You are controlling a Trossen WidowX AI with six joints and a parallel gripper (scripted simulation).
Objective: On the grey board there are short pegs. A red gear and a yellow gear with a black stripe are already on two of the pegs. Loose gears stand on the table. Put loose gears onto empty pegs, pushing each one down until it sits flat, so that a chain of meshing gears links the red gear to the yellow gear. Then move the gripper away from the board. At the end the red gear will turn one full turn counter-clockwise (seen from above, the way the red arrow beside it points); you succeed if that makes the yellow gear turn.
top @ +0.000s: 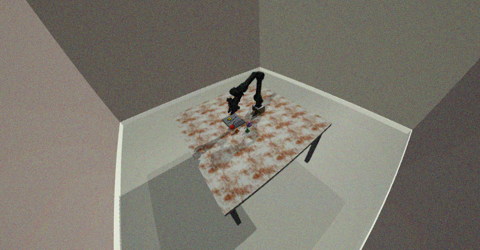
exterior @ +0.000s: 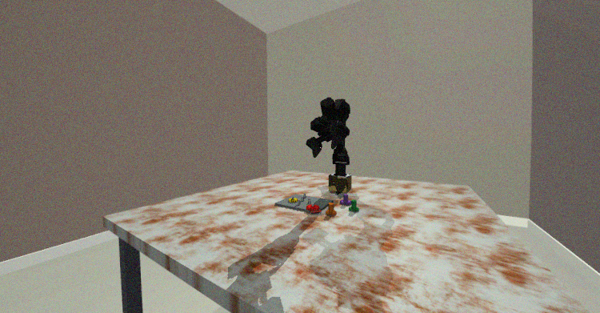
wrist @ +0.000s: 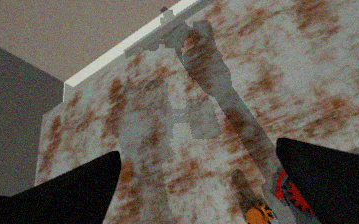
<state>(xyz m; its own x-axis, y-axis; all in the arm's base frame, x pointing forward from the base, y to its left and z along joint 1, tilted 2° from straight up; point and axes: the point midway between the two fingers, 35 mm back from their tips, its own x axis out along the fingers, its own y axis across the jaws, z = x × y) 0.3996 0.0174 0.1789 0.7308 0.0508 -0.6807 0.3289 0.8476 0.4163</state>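
- The jaws of our gripper (top: 230,110) (exterior: 324,151) (wrist: 198,146) stand wide apart, released, with nothing between them; we see it raised above the tabletop, slightly left of centre in the top view and right of centre in the exterior one.
- At the left of the exterior cluster, near the frame's lower middle, we have the yellow gear (top: 229,118) (exterior: 293,200) on the grey board (top: 240,123) (exterior: 285,204); its stripe is too small for us to make out.
- Next along, we can pick out a short peg (exterior: 304,196) standing bare on the board.
- Farther right, the red gear (top: 232,126) (exterior: 313,208) (wrist: 281,184) sits at the board's near edge. In the wrist view we find it at lower right, partly hidden by a finger.
- Just beside it on the marbled table (top: 268,154) (exterior: 419,226) (wrist: 150,100), we see the loose orange gear (top: 237,130) (exterior: 330,209) (wrist: 258,214), upright with its stem; it shows at the bottom edge of our wrist view.
- Behind and right is our block-shaped arm base (top: 258,109) (exterior: 339,182).
- Next comes the loose purple gear (top: 248,124) (exterior: 345,199), upright on the table.
- Rightmost in the exterior cluster, we see the loose green gear (top: 247,130) (exterior: 354,206), also off the board.
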